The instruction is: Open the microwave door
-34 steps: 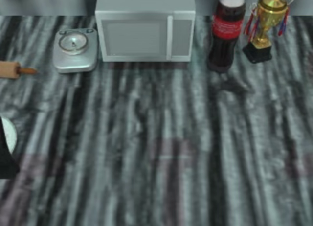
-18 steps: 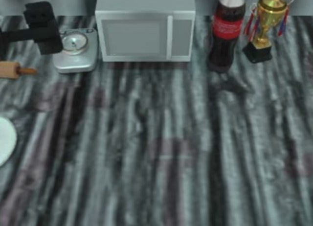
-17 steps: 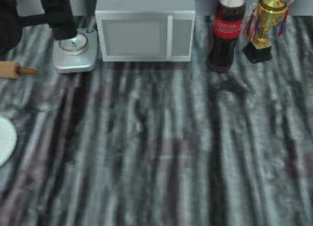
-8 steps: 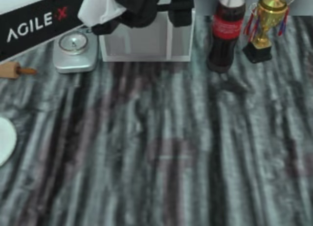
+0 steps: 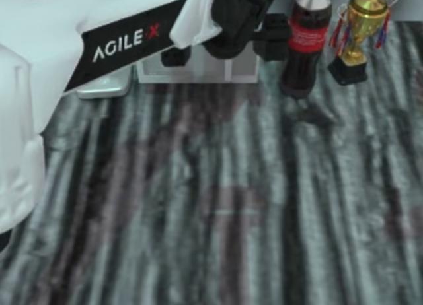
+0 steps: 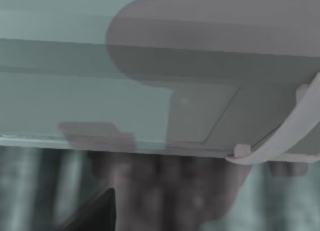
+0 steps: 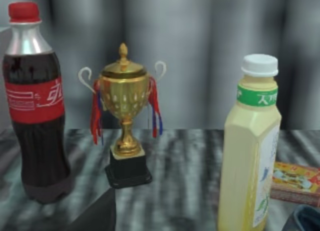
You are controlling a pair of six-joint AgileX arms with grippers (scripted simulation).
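One arm works: left gripper [image 5: 264, 37] sits at the microwave [image 5: 198, 70] front, microwave door [image 6: 90, 101] directly ahead, handle edge nearest. Finger opening can't be told; right arm out of the top view

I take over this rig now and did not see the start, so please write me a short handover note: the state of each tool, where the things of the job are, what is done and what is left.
Left tool: stretched from the table's left side to the front of the microwave, above its right part. Its wrist view is very close to the front.
Right arm: not in the top view, idle. Its wrist view faces the cola bottle and the trophy.
Microwave door: only its lower strip shows under the arm, and it looks shut.
Done: approach only.
Left: grip the door's edge and swing it open.
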